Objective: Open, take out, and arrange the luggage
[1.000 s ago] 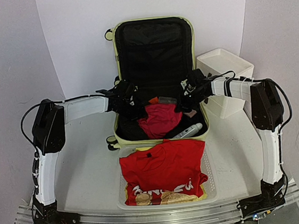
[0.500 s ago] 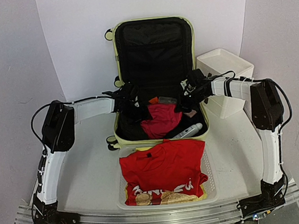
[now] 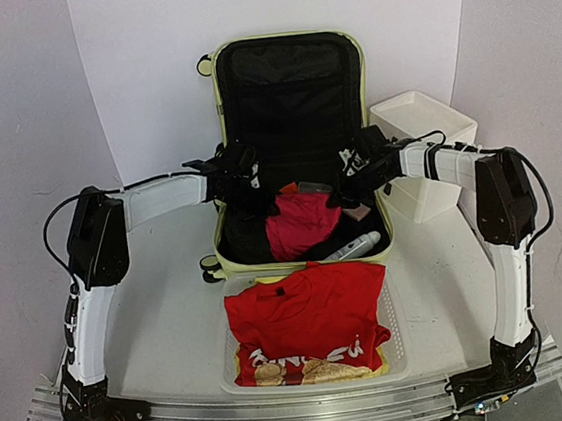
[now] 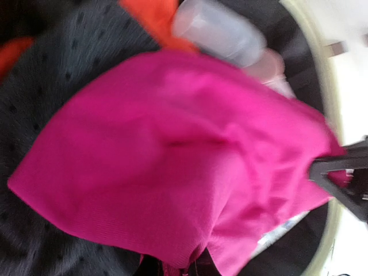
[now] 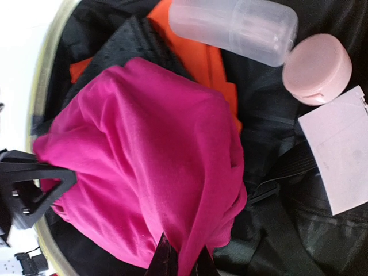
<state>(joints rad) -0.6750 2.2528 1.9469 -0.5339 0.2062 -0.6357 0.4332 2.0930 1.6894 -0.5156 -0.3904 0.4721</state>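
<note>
Seen from above, the left pincer reaches in from 9 o'clock, over the rim of the luggage, a pale yellow-green hard-shell case that lies open at 12 o'clock on the grey bench. Its fingers are pressed together on one edge of a pink garment, and the left wrist view shows the cloth bunched between them. The black-lined lid of the luggage stands upright at the back and its base lies flat, with both pincers inside the base and the lid at their 12 o'clock. The garment spans the middle of the base over black dotted fabric and an orange cloth. At 6 o'clock from the luggage, a white mesh basket holds a red shirt. The right pincer comes in from 3 o'clock, its fingers clamped tight on the opposite edge of the garment. In the right wrist view a clear bottle lies at the garment's 12 o'clock, with a pink round jar just beside it and a white card near the jar. A white box stands at 3 o'clock from the luggage.
</note>
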